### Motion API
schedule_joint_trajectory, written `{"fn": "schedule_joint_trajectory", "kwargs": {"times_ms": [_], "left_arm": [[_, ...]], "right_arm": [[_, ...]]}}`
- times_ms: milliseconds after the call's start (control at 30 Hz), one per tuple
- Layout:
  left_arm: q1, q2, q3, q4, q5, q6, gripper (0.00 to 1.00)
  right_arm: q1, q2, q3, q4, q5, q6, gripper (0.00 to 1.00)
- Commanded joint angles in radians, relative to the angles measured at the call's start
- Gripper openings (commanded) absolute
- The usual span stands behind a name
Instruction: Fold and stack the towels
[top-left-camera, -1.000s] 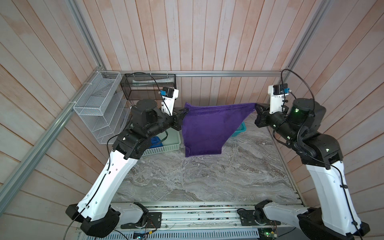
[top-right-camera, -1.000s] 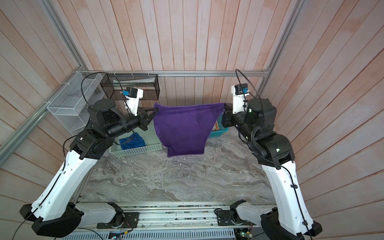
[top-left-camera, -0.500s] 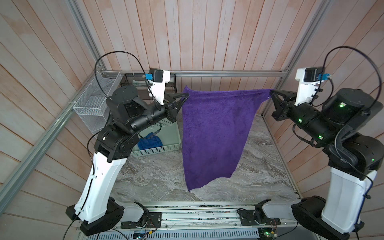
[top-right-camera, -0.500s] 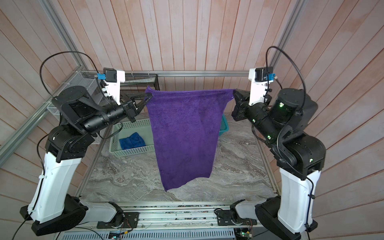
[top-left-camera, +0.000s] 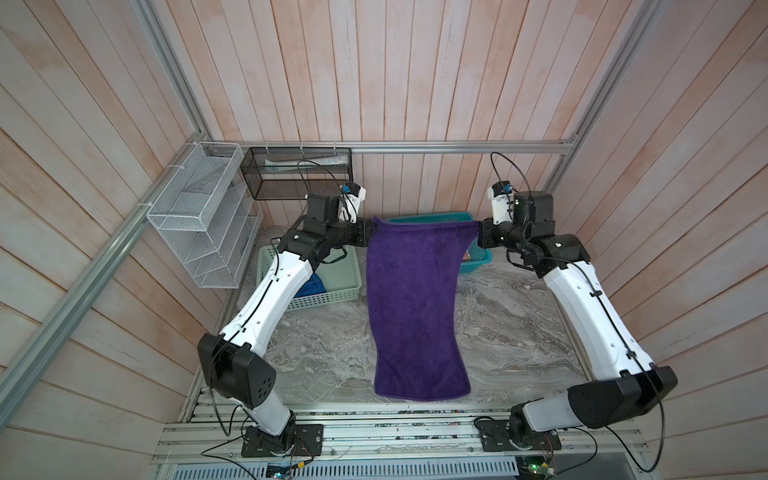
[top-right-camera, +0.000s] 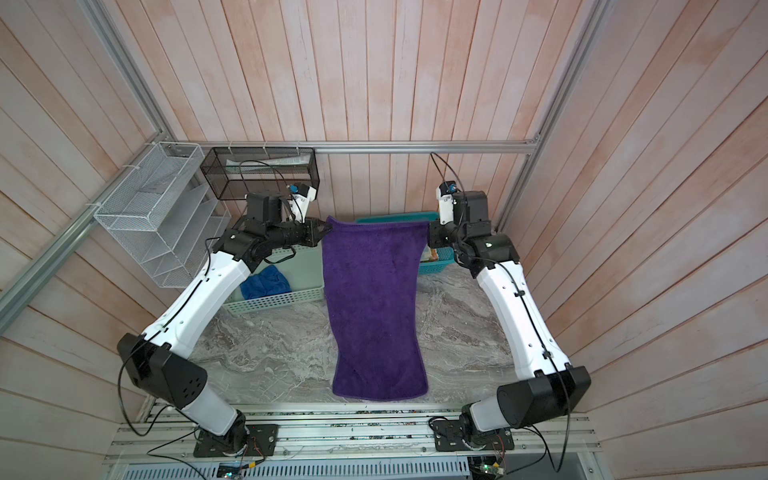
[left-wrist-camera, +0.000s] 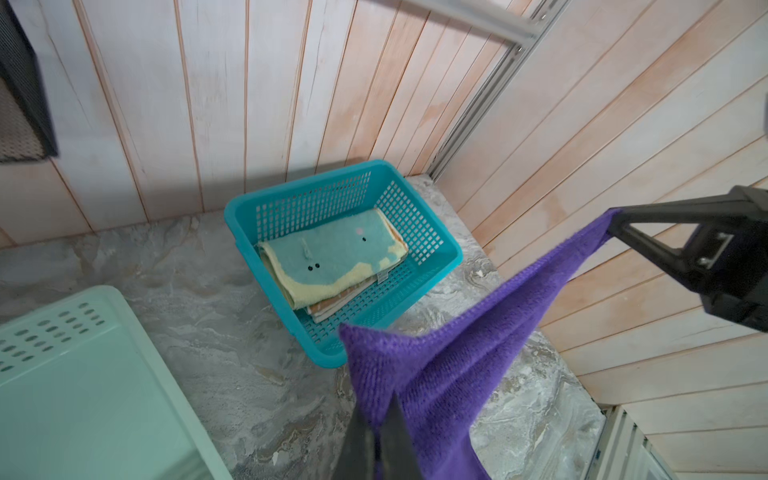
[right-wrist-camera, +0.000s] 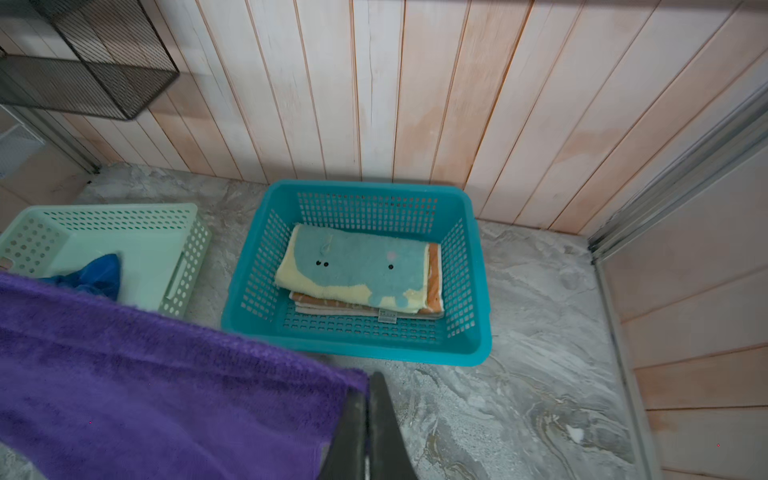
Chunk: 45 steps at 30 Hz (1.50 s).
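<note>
The purple towel (top-left-camera: 415, 303) (top-right-camera: 374, 307) is stretched lengthwise over the table, its near end lying on the marble and its far edge lifted. My left gripper (top-left-camera: 372, 226) (left-wrist-camera: 384, 405) is shut on the far left corner; my right gripper (top-left-camera: 478, 230) (right-wrist-camera: 368, 388) is shut on the far right corner. In both wrist views the teal towel with a pale-yellow figure (left-wrist-camera: 332, 253) (right-wrist-camera: 357, 270) lies folded on the orange-peach towel (right-wrist-camera: 434, 286) inside the teal basket (right-wrist-camera: 361, 336) (left-wrist-camera: 444, 249). The royal blue towel (top-right-camera: 266, 282) (right-wrist-camera: 95, 272) sits crumpled in the mint-green basket (top-right-camera: 274, 305).
A white wire rack (top-left-camera: 203, 216) and a black mesh box (top-left-camera: 297, 172) hang on the back left walls. The marble table (top-left-camera: 511, 332) ends at a metal rail (top-left-camera: 374, 436) in front, and wooden walls close in on three sides.
Both arms raised the purple towel high, letting it hang open, then swung back down toward the far side, laying its lower end on the table near the front edge.
</note>
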Motion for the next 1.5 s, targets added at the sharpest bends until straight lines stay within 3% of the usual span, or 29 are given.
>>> {"fn": "schedule_joint_trajectory", "kwargs": {"times_ms": [0,233,433,667,867,1133,1267,1467], "left_arm": [[0.029,0.038,-0.036,0.122,0.017,0.016,0.00],[0.030,-0.014,-0.255,0.259,0.036,-0.008,0.00],[0.018,-0.144,-0.544,0.387,0.047,-0.090,0.00],[-0.075,-0.241,-0.824,0.451,-0.008,-0.155,0.00],[-0.117,-0.234,-0.998,0.503,-0.019,-0.203,0.00],[-0.120,-0.284,-1.022,0.469,-0.025,-0.199,0.00],[-0.119,-0.310,-0.942,0.396,-0.059,-0.151,0.00],[-0.110,-0.276,-0.763,0.318,-0.076,-0.083,0.00]], "right_arm": [[-0.034,-0.004,-0.064,0.183,-0.036,0.026,0.00],[-0.028,-0.066,-0.258,0.249,-0.110,0.092,0.00],[0.012,-0.190,-0.512,0.241,-0.109,0.147,0.00],[0.087,-0.327,-0.811,0.294,-0.153,0.282,0.00],[0.088,-0.336,-0.992,0.345,-0.197,0.369,0.00],[0.068,-0.324,-0.908,0.240,-0.181,0.338,0.00],[0.059,-0.355,-0.782,0.199,-0.103,0.291,0.00],[-0.026,-0.264,-0.560,0.135,-0.110,0.177,0.00]]}}
